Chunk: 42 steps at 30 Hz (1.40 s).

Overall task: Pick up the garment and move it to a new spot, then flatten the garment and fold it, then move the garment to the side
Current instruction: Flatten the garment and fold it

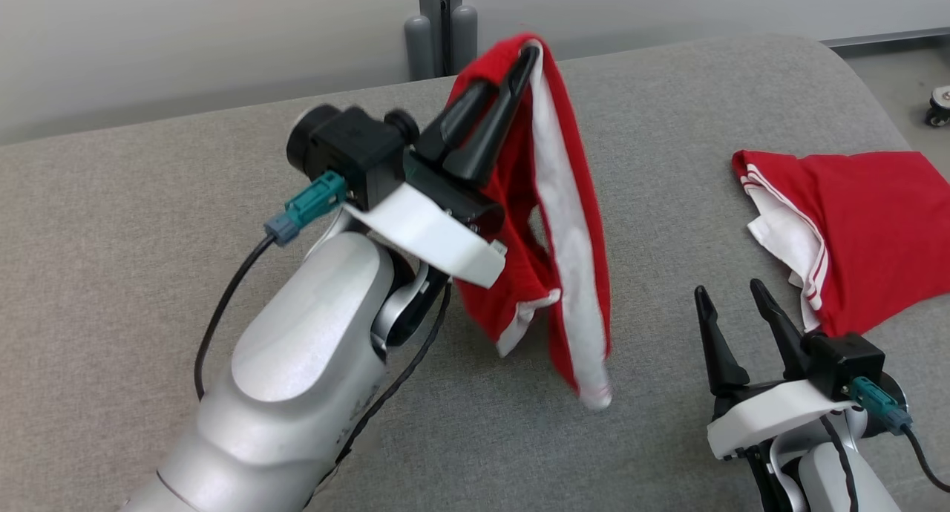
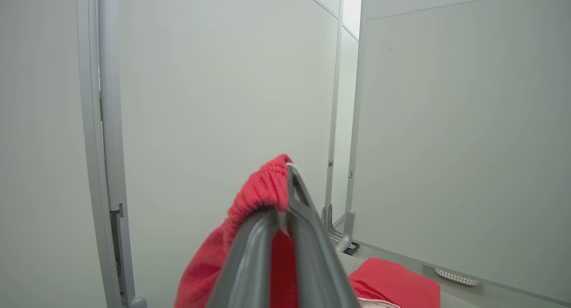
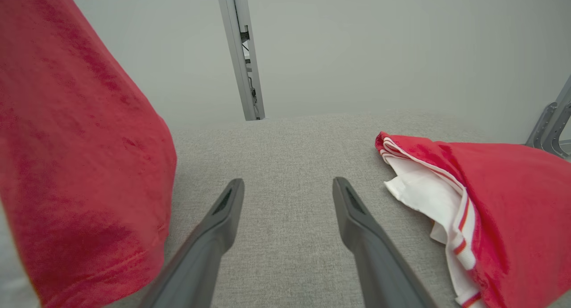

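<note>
To the left of the second garment (image 1: 868, 215), and well apart from it, the garment (image 1: 568, 237) hangs bunched from the left end effector (image 1: 528, 52). The fingers are pressed together, pinching a red ribbed edge at the top of the cloth. The right end effector (image 1: 729, 286) sits just beside the near left corner of the second garment, fingers spread and holding nothing.

Task status, as judged:
- Pick-up: done. The garment is raised off the worktop (image 1: 148, 222).
- Move to a new spot: not complete. The garment is not set down.
- Flatten, fold, move to the side: all remaining. The cloth is gathered into a narrow hanging bundle of red fabric and white band.

Limits of view:
- The lowest tip of the garment is blurred, so contact with the worktop cannot be confirmed.
- The left arm covers the near side of the garment. The garment type and the layout of its openings cannot be made out.
- In the right wrist view the garment is cut off at the frame edge to the left of the second garment.
- The second garment runs out of the head view on its right side, so its full outline is not visible. It lies loosely folded, with white striped trim showing.
</note>
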### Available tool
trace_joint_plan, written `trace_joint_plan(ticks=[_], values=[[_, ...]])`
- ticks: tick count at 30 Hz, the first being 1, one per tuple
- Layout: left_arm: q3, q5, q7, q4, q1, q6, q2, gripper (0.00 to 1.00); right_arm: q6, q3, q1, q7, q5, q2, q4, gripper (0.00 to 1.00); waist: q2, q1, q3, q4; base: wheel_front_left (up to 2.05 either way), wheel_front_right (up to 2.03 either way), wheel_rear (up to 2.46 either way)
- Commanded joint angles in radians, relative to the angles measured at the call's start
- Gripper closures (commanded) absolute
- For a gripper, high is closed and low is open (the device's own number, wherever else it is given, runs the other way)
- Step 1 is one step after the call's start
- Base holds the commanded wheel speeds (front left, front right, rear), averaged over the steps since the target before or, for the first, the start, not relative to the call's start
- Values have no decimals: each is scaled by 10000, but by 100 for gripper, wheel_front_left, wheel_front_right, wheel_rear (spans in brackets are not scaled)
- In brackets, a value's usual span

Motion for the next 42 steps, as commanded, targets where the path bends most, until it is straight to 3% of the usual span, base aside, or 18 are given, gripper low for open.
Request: trace_joint_plan(ticks=[1,6,16,26,27,28,29,35,42], values=[[-18,-44,-9,-4,-124,104,53,100,-3,-52,77,-15,58,-46,34,0,-1,0,-15,25,0,0,0],[186,-206,-7,427,376,475,55,100,-3,-202,57,-13,72,-45,31,0,-1,0,-50,286,0,0,0],[2169,254,-10,1876,3650,176,498,100,-3,-329,130,-13,-156,-51,154,0,-1,0,-23,968,0,0,0],[3936,1160,-10,2796,4988,-9,876,100,-3,20,163,-15,-192,-52,378,0,-1,0,-394,1134,0,0,0],[4027,1321,-10,2828,5065,-11,906,87,-4,52,195,-13,-183,-54,397,0,-1,0,-432,1113,0,0,0],[4134,1412,-10,2907,5126,-10,895,64,-4,92,210,-13,-186,-52,403,0,-1,0,-455,1095,0,0,0],[4234,1543,-10,2956,5195,7,902,0,-4,131,215,-15,-181,-49,411,0,-1,0,-488,1068,0,0,0],[4868,2809,-10,2561,5809,652,940,0,-3,253,343,-13,-163,-50,214,0,-1,0,-742,833,0,0,0],[5600,3506,-9,1578,6553,1333,721,0,-3,221,500,-13,-235,-50,-228,0,-1,0,-999,729,0,0,0]])
